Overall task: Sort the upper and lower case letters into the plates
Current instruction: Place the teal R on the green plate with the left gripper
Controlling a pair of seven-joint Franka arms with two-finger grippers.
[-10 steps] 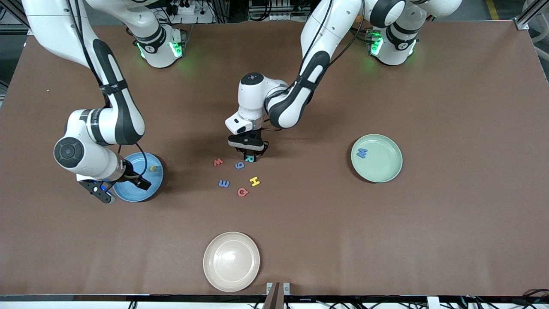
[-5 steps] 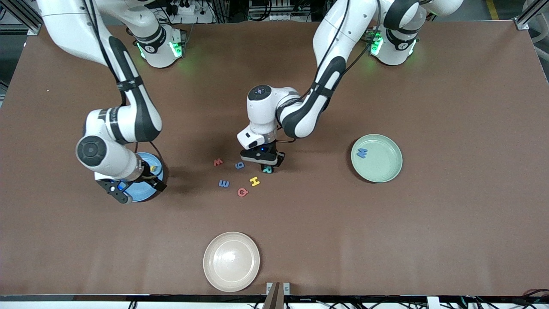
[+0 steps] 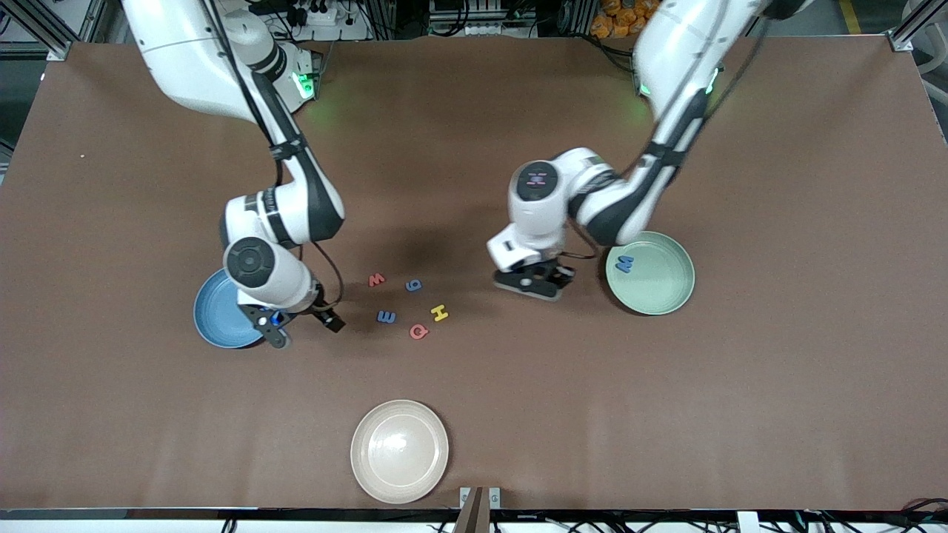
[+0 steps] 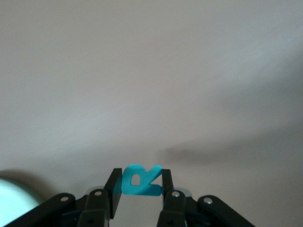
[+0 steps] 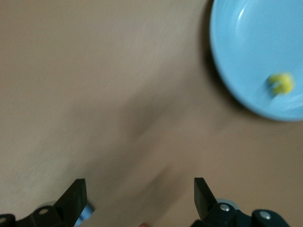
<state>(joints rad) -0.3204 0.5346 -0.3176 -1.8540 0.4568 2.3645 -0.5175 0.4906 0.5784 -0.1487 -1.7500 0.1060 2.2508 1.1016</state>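
My left gripper (image 3: 537,285) is shut on a teal letter R (image 4: 139,179), which stands pinched between its fingers in the left wrist view. It hangs over the table just beside the mint green plate (image 3: 659,285), where a blue M (image 3: 626,263) lies. My right gripper (image 3: 304,329) is open and empty, over bare table between the sky blue plate (image 3: 211,314) and the loose letters. A yellow letter (image 5: 280,82) rests in the blue plate (image 5: 255,52). On the table lie a red w (image 3: 377,280), a blue g (image 3: 413,285), a blue E (image 3: 386,317), a yellow H (image 3: 440,312) and a red Q (image 3: 419,332).
A cream-beige plate (image 3: 400,451) sits near the table's front edge, nearer to the camera than the letters. The right arm's wrist covers part of the blue plate in the front view.
The left gripper has carried the teal R away from the letter cluster toward the green plate. The right gripper has left the blue plate and moved toward the letters.
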